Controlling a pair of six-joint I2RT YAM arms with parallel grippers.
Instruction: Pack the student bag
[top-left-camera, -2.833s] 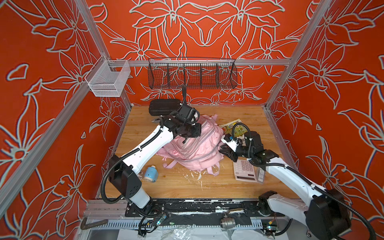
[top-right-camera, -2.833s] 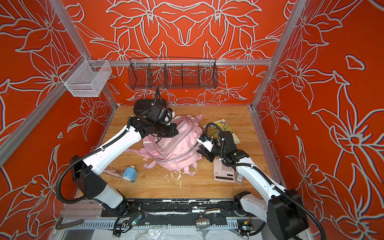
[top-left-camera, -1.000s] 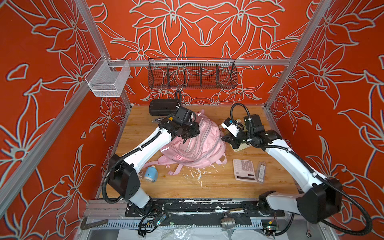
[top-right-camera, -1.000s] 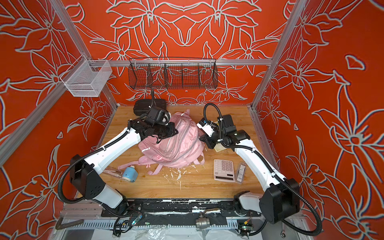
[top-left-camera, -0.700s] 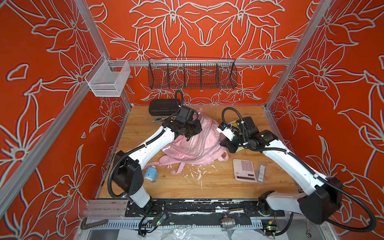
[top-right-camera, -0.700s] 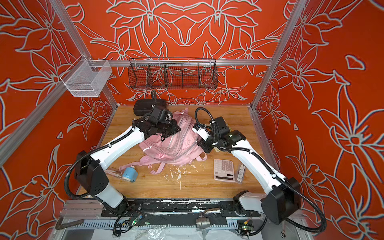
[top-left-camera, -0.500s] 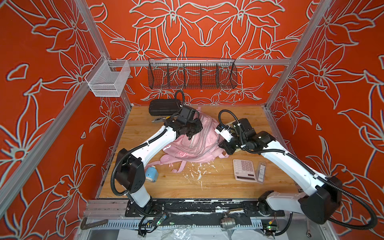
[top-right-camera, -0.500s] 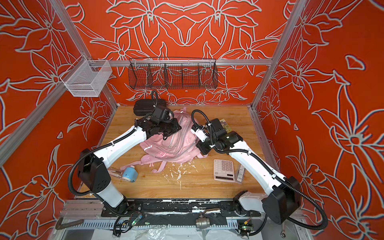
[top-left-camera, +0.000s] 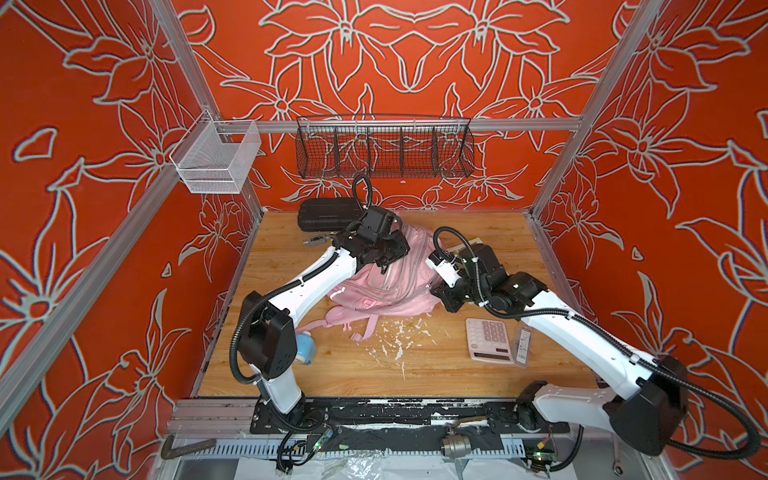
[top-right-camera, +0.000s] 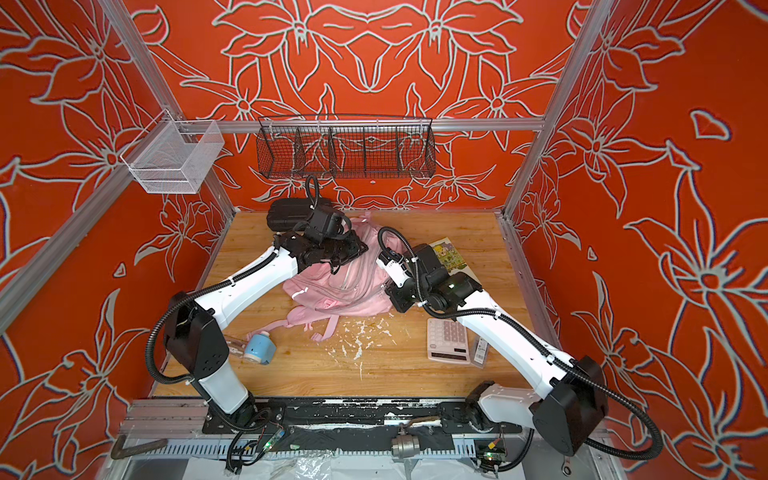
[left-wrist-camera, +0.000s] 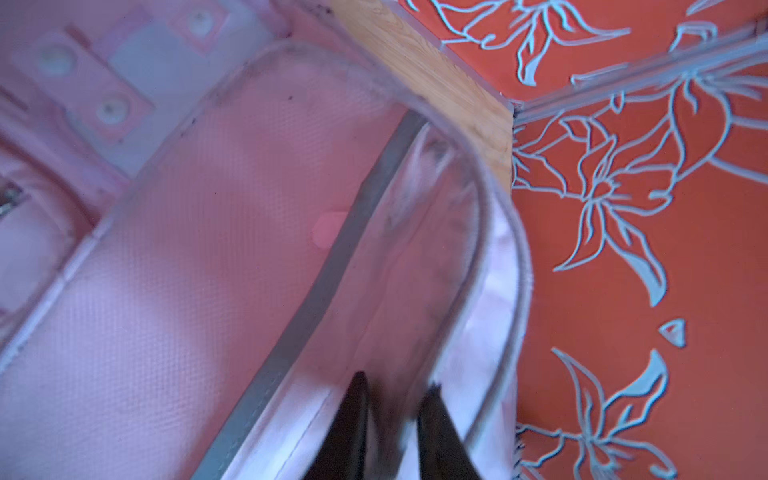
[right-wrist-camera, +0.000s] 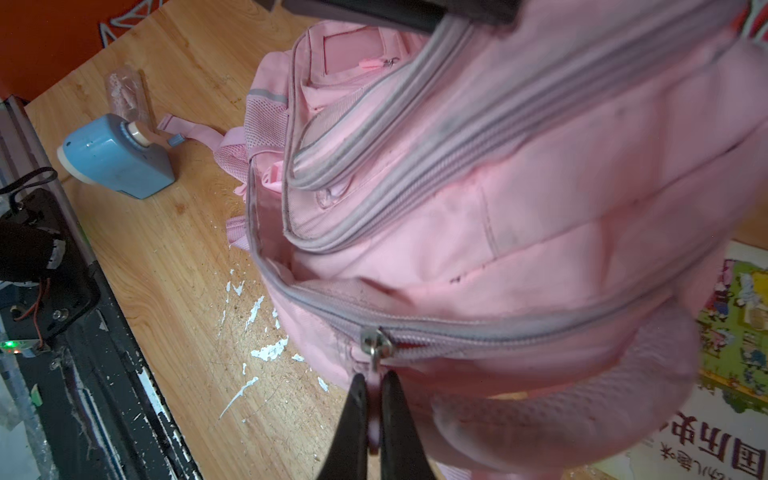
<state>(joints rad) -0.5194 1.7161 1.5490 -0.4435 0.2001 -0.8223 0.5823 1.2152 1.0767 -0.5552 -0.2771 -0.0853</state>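
- The soft pale-pink fabric student bag (top-left-camera: 386, 286) lies slumped at the middle of the light wooden table (top-left-camera: 415, 370) in both top views. Its straps trail toward the lower left.
- The left gripper (left-wrist-camera: 395, 388) sits over the bag's upper end. At the bottom of the left wrist view its two black fingers stand parted and released, with the bag's grey-trimmed rim just beyond them.
- The right gripper (right-wrist-camera: 375, 380) is at the bag's right edge, clenched on the small metal zipper pull (right-wrist-camera: 376, 349) of a grey zip.
- A black ribbed hard plastic case (top-left-camera: 324, 214) lies just above the bag, and the left wrist overlaps its right end.
- A colourful picture book (top-right-camera: 451, 253) lies right of the bag, partly hidden by the right arm.
- A white calculator (top-left-camera: 487, 340) sits at lower right, with a narrow clear packet (top-left-camera: 523, 345) just beside it. The right forearm passes close by them.
- A light-blue pencil sharpener (top-right-camera: 258, 348) stands at lower left, near the left elbow.
- White flecks (top-left-camera: 395, 338) mark the wood below the bag.
- A black wire basket (top-left-camera: 384, 153) and a white mesh basket (top-left-camera: 216, 162) hang on the back rail.
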